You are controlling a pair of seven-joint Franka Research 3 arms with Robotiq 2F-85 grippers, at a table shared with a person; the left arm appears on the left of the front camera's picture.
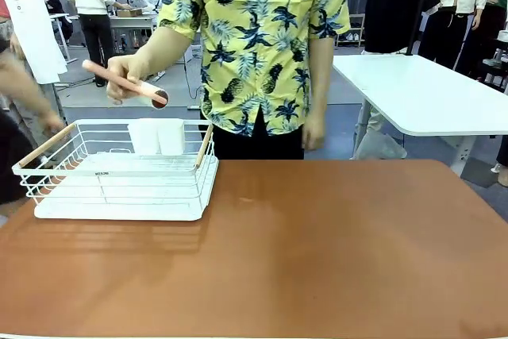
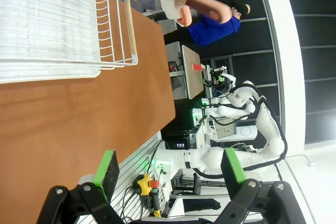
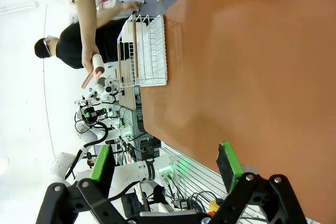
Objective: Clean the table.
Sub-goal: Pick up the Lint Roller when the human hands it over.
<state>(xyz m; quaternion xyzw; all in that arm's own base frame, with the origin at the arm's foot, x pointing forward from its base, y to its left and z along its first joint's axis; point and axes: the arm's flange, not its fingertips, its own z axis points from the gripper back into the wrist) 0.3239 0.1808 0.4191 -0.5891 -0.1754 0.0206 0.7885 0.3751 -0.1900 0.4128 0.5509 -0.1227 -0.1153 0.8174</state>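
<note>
The white wire rack (image 1: 119, 168) sits on the table's (image 1: 317, 252) far left part; the white pieces (image 1: 156, 136) inside it are hard to identify. Above the rack, the person's hand (image 1: 123, 77) grips a pink-handled roller (image 1: 151, 94), its fingers hiding the middle. The left gripper (image 2: 170, 167) and right gripper (image 3: 164, 162) stand wide open and empty, well apart from the rack.

Left gripper (image 2: 170, 169): jaws at full spread, gripping nothing, poised in the air, wrist rolled about a quarter turn. Right gripper (image 3: 164, 163): jaws equally wide, gripping nothing, poised in the air, wrist rolled the opposite way.
</note>
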